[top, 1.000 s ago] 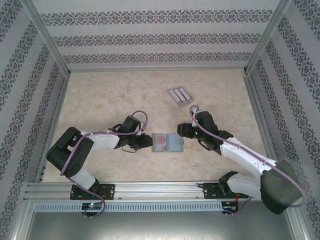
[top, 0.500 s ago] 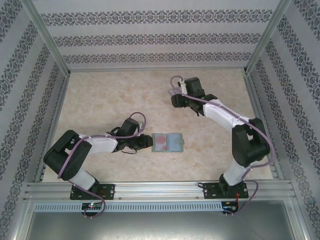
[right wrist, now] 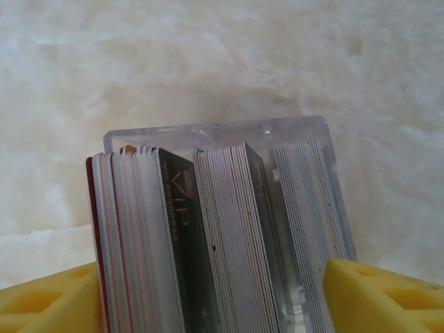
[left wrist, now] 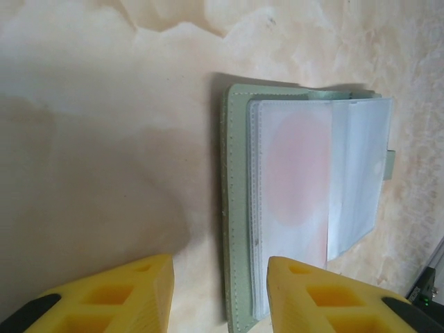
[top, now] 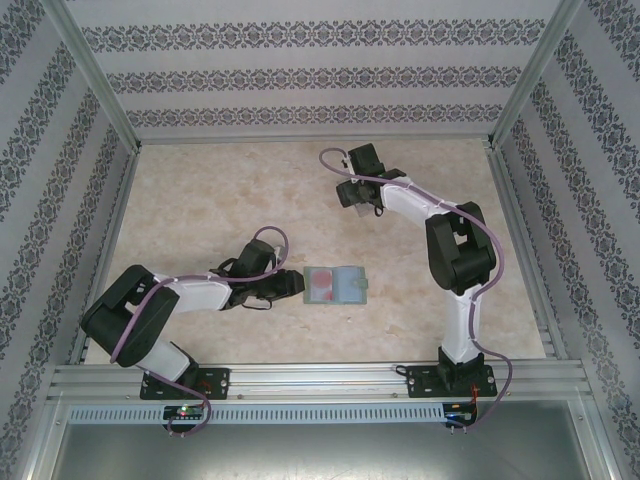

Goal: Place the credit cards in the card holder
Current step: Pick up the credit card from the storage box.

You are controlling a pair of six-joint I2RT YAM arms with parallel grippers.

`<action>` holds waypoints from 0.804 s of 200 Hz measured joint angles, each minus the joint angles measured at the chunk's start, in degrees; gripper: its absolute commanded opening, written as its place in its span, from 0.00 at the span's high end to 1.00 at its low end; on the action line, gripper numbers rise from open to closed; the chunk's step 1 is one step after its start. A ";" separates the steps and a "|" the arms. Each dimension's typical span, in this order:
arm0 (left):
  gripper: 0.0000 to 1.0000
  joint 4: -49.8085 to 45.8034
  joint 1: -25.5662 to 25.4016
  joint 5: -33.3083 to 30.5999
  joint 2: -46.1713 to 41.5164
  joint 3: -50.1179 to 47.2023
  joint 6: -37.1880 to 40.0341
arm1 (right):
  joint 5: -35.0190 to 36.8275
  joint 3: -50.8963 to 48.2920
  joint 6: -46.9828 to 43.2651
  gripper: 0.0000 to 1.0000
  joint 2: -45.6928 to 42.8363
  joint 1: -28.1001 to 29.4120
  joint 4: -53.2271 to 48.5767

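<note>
The card holder (top: 335, 286) lies open, one edge between the parted, empty jaws of the left gripper (top: 297, 284). Well beyond the card holder, the right gripper (top: 358, 197) hangs spread wide astride the credit cards (right wrist: 208, 236), which stand upright in a clear stand (right wrist: 215, 130).

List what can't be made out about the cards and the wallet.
- Top view: card stand hidden under the right claw.
- Right wrist view: credit cards, lower parts cut off by the bottom edge.
- Left wrist view: card holder, near corner behind a yellow finger; pink patch blurred under plastic.
</note>
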 measured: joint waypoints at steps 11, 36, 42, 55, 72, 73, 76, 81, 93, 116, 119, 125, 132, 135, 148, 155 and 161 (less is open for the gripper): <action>0.59 0.42 0.00 0.00 -0.02 -0.20 -0.02 | 2.12 0.02 -0.20 0.25 0.00 0.17 0.35; 0.58 0.44 0.00 0.00 -0.02 -0.17 0.00 | 5.68 0.13 -1.14 0.25 0.00 0.26 0.46; 0.58 0.44 0.00 0.00 -0.02 -0.17 -0.02 | 6.25 0.17 -1.49 0.26 0.00 0.26 0.46; 0.58 0.57 0.00 0.02 0.02 -0.20 -0.04 | 6.95 0.37 -2.21 0.26 0.00 0.26 0.42; 0.58 0.55 0.00 0.00 0.00 -0.17 -0.07 | 8.09 0.48 -3.26 0.28 0.00 0.28 0.44; 0.58 0.55 0.00 0.00 0.00 -0.17 -0.09 | 8.09 0.48 -3.28 0.28 0.00 0.28 0.44; 0.58 0.52 0.00 0.00 -0.02 -0.17 -0.09 | 8.13 0.48 -3.37 0.28 0.00 0.28 0.44; 0.58 0.52 0.00 -0.02 -0.02 -0.17 -0.07 | 8.22 0.48 -3.58 0.28 0.00 0.28 0.44; 0.58 0.55 0.00 0.00 -0.02 -0.20 -0.15 | 8.70 0.48 -4.39 0.30 0.00 0.28 0.44; 0.58 0.55 0.00 0.02 0.09 -0.11 -0.17 | 10.08 0.48 -5.68 0.31 0.00 0.28 0.44; 0.58 0.52 0.00 0.00 0.09 -0.09 -0.17 | 10.25 0.48 -5.84 0.32 0.00 0.28 0.44; 0.58 0.44 0.00 0.00 0.09 -0.07 -0.17 | 10.60 0.48 -6.16 0.32 0.00 0.28 0.42; 0.58 0.44 0.00 0.02 0.11 -0.07 -0.17 | 11.02 0.52 -6.54 0.32 0.00 0.31 0.42; 0.58 0.44 0.00 0.02 0.11 -0.07 -0.17 | 11.15 0.55 -6.69 0.32 0.00 0.37 0.39; 0.58 0.57 0.00 0.09 0.26 -0.07 -0.24 | 12.09 0.79 -7.65 0.33 0.00 0.57 0.20; 0.58 0.59 0.02 0.20 0.31 -0.07 -0.35 | 12.61 0.98 -7.96 0.33 0.00 0.79 0.20; 0.58 0.59 0.02 0.20 0.28 -0.02 -0.37 | 12.94 1.18 -8.26 0.33 0.00 0.85 0.17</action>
